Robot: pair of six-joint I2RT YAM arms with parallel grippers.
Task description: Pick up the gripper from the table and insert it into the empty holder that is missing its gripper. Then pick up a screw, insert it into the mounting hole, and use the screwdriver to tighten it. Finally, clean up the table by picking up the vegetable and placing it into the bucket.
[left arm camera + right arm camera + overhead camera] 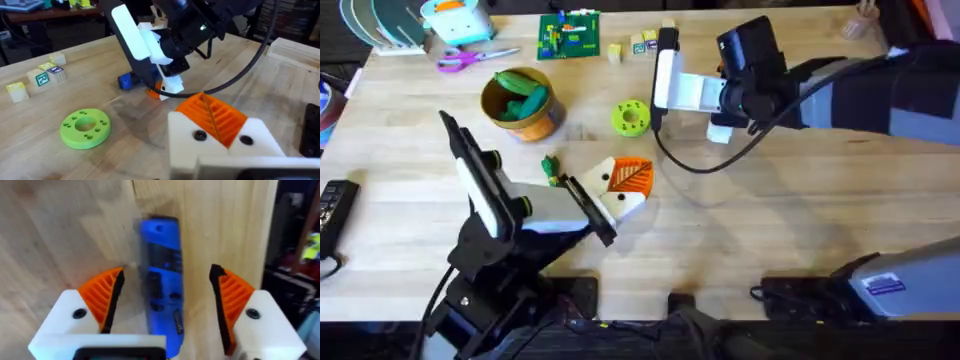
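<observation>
Bucket (pixel 523 103) holds green vegetables, left of lime disc (pixel 631 117)

table (pixel 800 210): light wood planks, running the full width of the scene
lime-green disc (pixel 630 117): flat, round, ringed with small holes, lying near the middle of the table
green circuit board (pixel 569 35): flat at the far edge, left of centre
small blocks (pixel 642 43): pale yellow and cream cubes in a loose row, just right of the circuit board
scissors (pixel 470 59): purple handles, at the far left
light blue object (pixel 460 20): orange on top, beyond the scissors
black device (pixel 332 212): at the table's left edge
</observation>
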